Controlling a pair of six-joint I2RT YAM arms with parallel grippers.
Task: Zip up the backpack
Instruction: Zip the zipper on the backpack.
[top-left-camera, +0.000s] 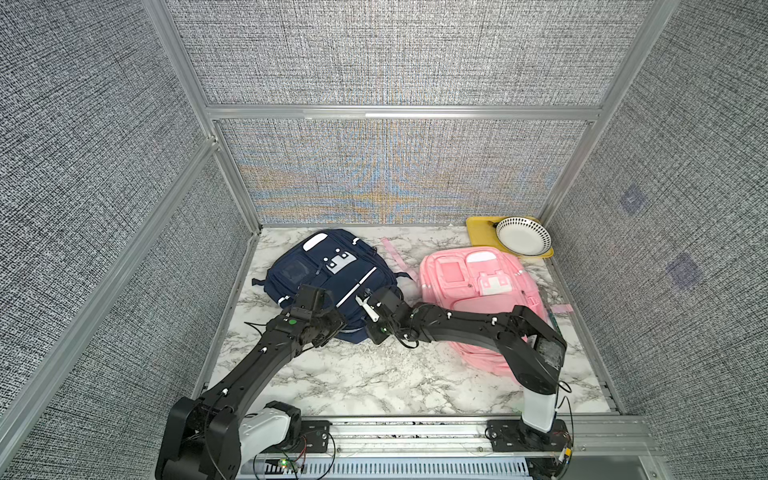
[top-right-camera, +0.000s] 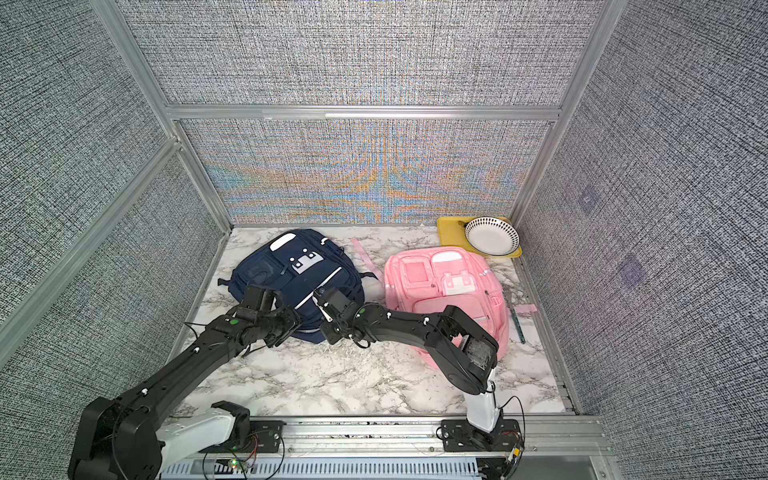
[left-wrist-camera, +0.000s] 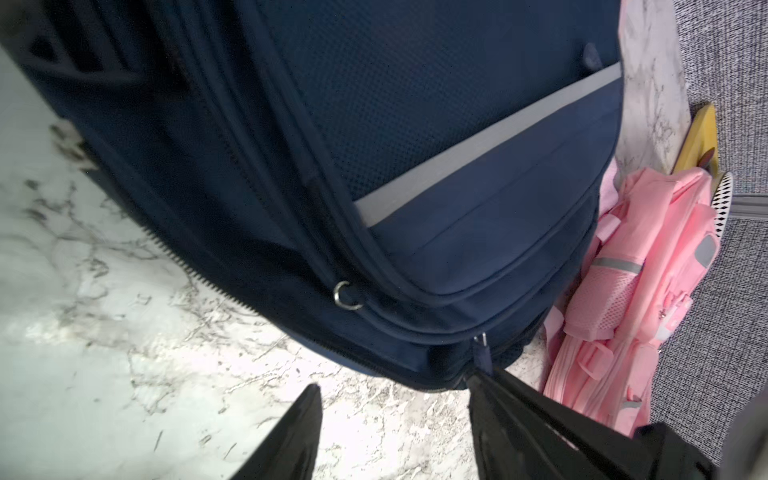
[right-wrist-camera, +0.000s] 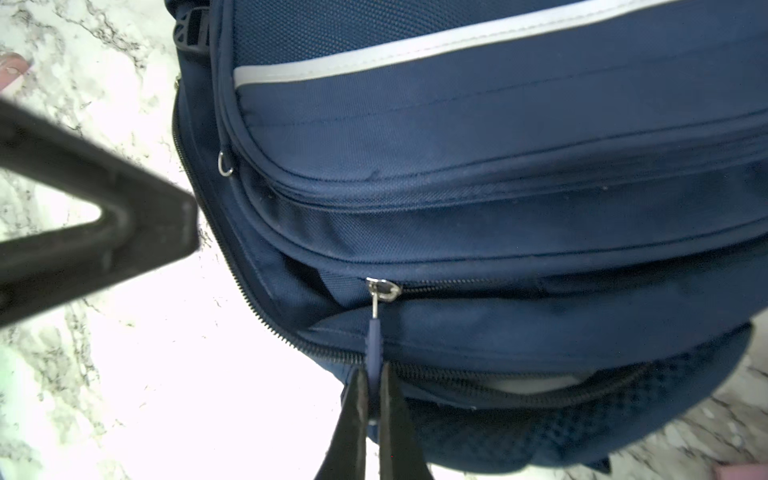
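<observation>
lying flat on the marble-patterned surface (top-left-camera: 374, 374), the navy backpack (top-left-camera: 332, 274) sits toward the far left, next to a pink backpack (top-left-camera: 478, 282). its woven nylon has rounded, piped seams, a pale grey reflective stripe (right-wrist-camera: 374, 54) and a small metal ring (right-wrist-camera: 225, 162). the teeth are meshed on one side of the silver zipper slider (right-wrist-camera: 382, 289) and gape on the other. a slim navy pull tab (right-wrist-camera: 374, 340) hangs from the slider.

the right arm (top-left-camera: 465, 328) bends at a raised elbow and reaches across the pink backpack to the navy one's near end. there the right claw (right-wrist-camera: 372, 370) is pinched narrow on the pull tab. the left arm (top-left-camera: 266, 353) stretches forward from the near left corner. the left claw (left-wrist-camera: 394, 380) stands wide with nothing between its fingers (left-wrist-camera: 299, 432), just at the backpack's near edge. a yellow tray (top-left-camera: 480, 232) holding a dotted bowl (top-left-camera: 523, 236) sits in the far right corner.
</observation>
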